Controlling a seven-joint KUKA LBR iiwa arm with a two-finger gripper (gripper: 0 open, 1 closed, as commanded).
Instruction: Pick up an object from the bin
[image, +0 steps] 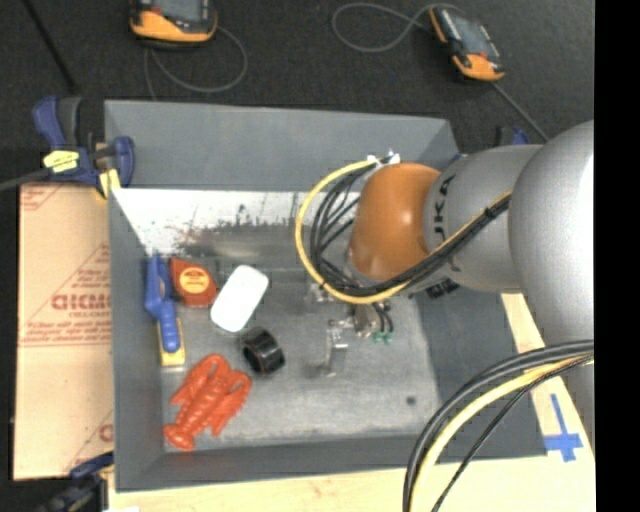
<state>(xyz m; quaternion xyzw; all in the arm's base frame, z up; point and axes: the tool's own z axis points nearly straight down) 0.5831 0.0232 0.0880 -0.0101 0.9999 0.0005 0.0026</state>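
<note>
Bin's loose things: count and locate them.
5. Red plastic lobster lower left; black cylinder beside it; white oval block mid-left; orange disc, blue tool at left wall. Arm may hide others.

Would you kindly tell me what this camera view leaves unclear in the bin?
Bin floor under the arm: hidden by the orange cover and cables, camera view.
Green bit beside the gripper: half covered by the arm; loose thing or robot part, unclear.
Blue and yellow tool at the view's left: too small to name.
Dark speck on the floor: too small to tell.
</note>
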